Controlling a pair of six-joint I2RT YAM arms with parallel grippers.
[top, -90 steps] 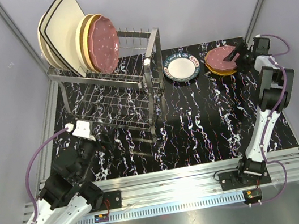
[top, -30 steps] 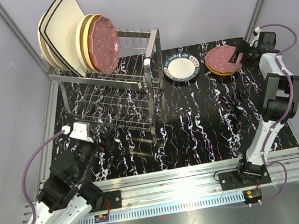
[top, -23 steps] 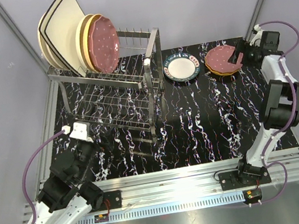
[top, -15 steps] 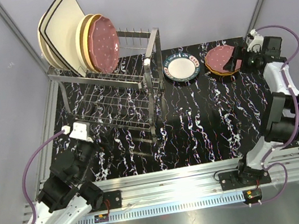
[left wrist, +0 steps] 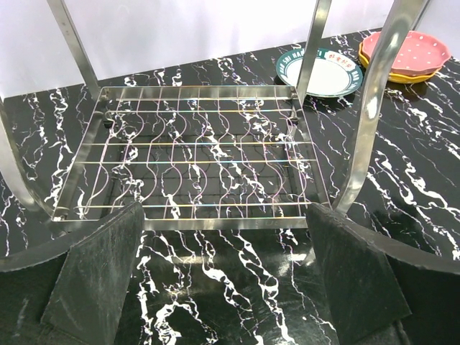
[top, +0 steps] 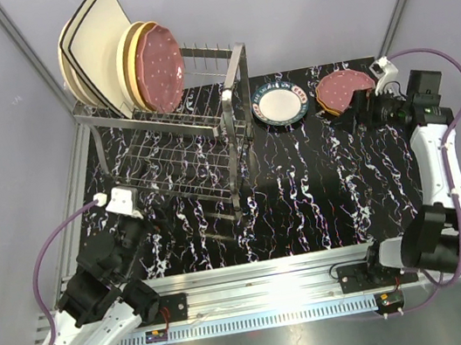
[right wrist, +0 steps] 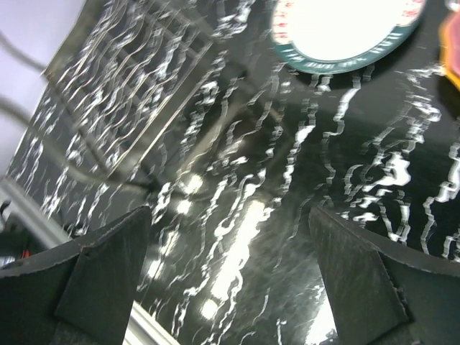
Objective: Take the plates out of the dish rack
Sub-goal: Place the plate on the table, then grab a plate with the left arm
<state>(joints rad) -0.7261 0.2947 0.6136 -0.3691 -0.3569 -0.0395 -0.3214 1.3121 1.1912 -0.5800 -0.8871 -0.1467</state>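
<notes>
1. The left gripper (left wrist: 224, 244) is raised above the near-left side of the black marbled table (top: 304, 187), pointing into the lower tier of the dish rack (top: 173, 147). Its jaws are spread wide and carrying nothing, so it looks like it's parked there waiting its turn.
2. Up on the rack's top tier, at the far-left end, the cream square plates (top: 91, 54), a yellow round plate (top: 130, 61) and a maroon dotted plate (top: 158, 68) are standing on edge. The prongs are keeping them upright, and that bunch is what's left to unload.
3. Just right of the rack, a white plate with a dark patterned rim (top: 280, 103) is lying flat on the table.
4. Next to it, another maroon plate (top: 342, 87) is resting on an orange one, stacked to save space, probably.
5. The right gripper (top: 358, 109) is hovering just beside that stack, jaws gaping wide and gripping nothing. Its wrist camera is blurry, so it's likely swinging somewhere.
</notes>
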